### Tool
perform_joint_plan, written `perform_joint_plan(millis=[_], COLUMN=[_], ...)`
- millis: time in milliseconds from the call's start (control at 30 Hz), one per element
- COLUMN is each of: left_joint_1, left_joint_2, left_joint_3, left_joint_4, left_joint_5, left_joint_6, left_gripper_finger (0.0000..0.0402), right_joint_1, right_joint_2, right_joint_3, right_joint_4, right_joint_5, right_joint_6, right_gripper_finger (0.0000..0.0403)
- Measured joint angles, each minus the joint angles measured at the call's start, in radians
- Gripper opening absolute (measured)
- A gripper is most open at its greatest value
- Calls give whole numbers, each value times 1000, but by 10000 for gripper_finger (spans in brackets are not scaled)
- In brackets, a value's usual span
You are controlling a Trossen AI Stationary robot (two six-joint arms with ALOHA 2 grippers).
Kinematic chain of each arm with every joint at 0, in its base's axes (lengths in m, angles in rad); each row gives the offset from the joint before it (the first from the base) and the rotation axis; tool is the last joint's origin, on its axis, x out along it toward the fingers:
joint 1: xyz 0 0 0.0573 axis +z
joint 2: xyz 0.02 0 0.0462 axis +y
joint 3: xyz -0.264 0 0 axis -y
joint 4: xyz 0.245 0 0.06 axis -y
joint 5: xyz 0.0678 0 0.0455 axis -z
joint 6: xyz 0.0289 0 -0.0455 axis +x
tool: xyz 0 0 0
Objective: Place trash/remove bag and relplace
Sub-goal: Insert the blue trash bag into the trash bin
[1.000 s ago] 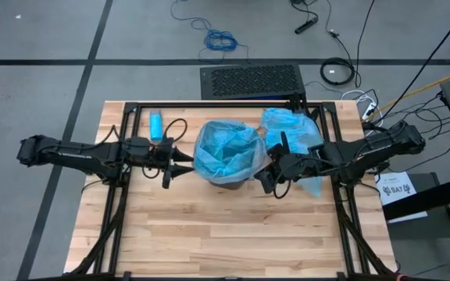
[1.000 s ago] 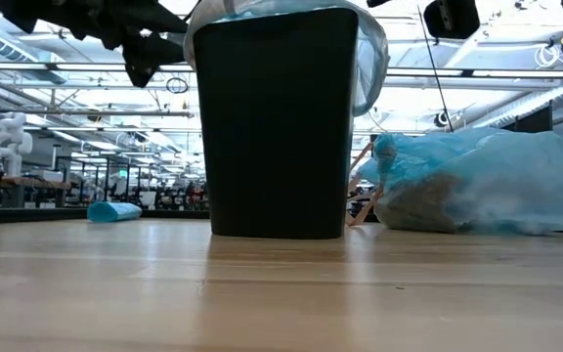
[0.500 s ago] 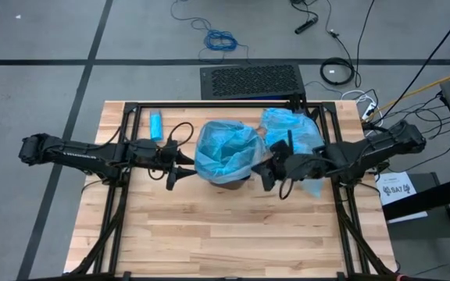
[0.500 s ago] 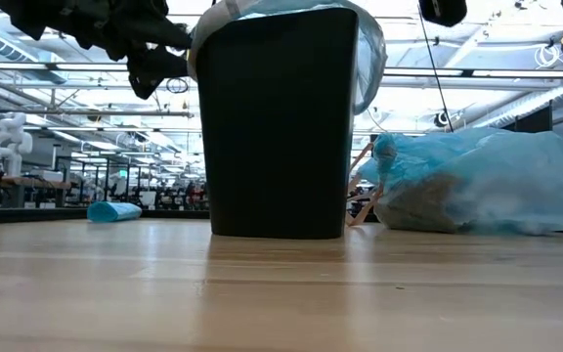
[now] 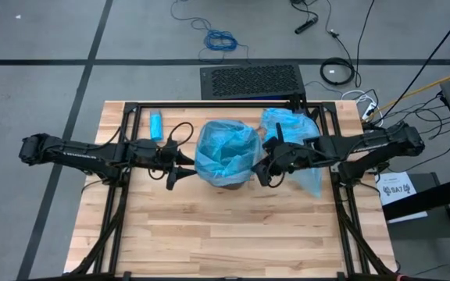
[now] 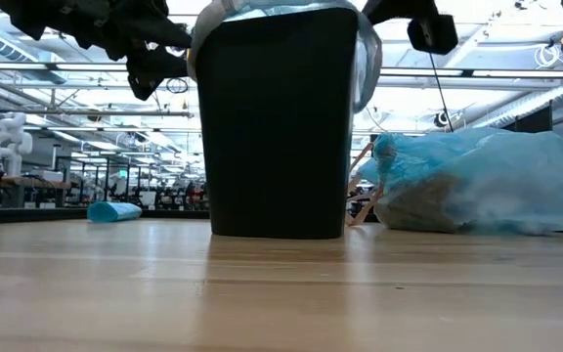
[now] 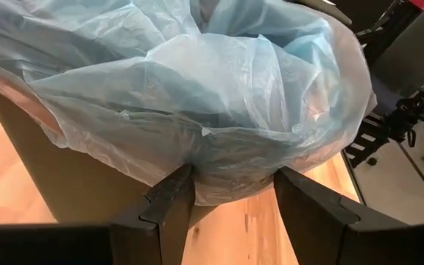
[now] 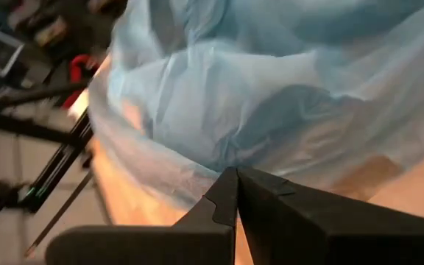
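Note:
A black bin (image 6: 277, 127) stands mid-table, lined with a light-blue bag (image 5: 226, 150) whose edge folds over the rim. My left gripper (image 5: 180, 165) is open at the bin's left side. Its fingertips stand on either side of the overhanging bag fold (image 7: 230, 169). My right gripper (image 5: 262, 170) is shut, its tips (image 8: 235, 180) pointing at the bag film by the bin's right rim. A second, filled blue bag (image 5: 294, 133) lies on the table behind the right arm. Brownish trash (image 6: 428, 200) shows through it. My left gripper comes level from the table's left with the bag's folded-over edge (image 7: 219, 180) between its open fingers (image 7: 174, 199). I cannot tell whether they touch the film. My right gripper slants down from the table's right, its shut tips close to the film (image 8: 197, 165) at the rim. Whether they touch it cannot be told.
A small solid blue oblong (image 5: 155, 123) lies at the far left of the table. A black frame (image 5: 131, 109) runs along the table's edges. The near half of the wooden table (image 5: 225, 234) is bare board.
My right gripper has gone toward the table's left and a little toward the far edge, closing in on the bin's right rim, and has stayed shut. The bin and both bags have kept their places.

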Motion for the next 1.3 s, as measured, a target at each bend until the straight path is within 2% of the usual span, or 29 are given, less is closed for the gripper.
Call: perform_joint_plan(millis=[167, 467, 533, 733, 1100, 1300], left_joint_1=[0, 0, 0, 0, 0, 0], left_joint_2=[0, 0, 0, 7, 62, 84], left_joint_3=[0, 1, 1, 1, -54, -58], left_joint_4=[0, -1, -2, -56, -63, -22], left_joint_5=[0, 0, 0, -37, -82, -46], left_joint_6=[0, 0, 1, 9, 36, -48], left_gripper_finger=[191, 191, 191, 191, 191, 191], right_joint_1=[30, 65, 65, 64, 96, 113], right_joint_2=[0, 67, 101, 188, 312, 282], right_joint_3=[0, 0, 0, 0, 0, -3], right_joint_4=[9, -10, -9, 0, 6, 13], right_joint_5=[-96, -99, -84, 62, 85, 94], right_joint_6=[26, 61, 48, -6, 5, 60], right_gripper_finger=[0, 0, 0, 0, 0, 0])
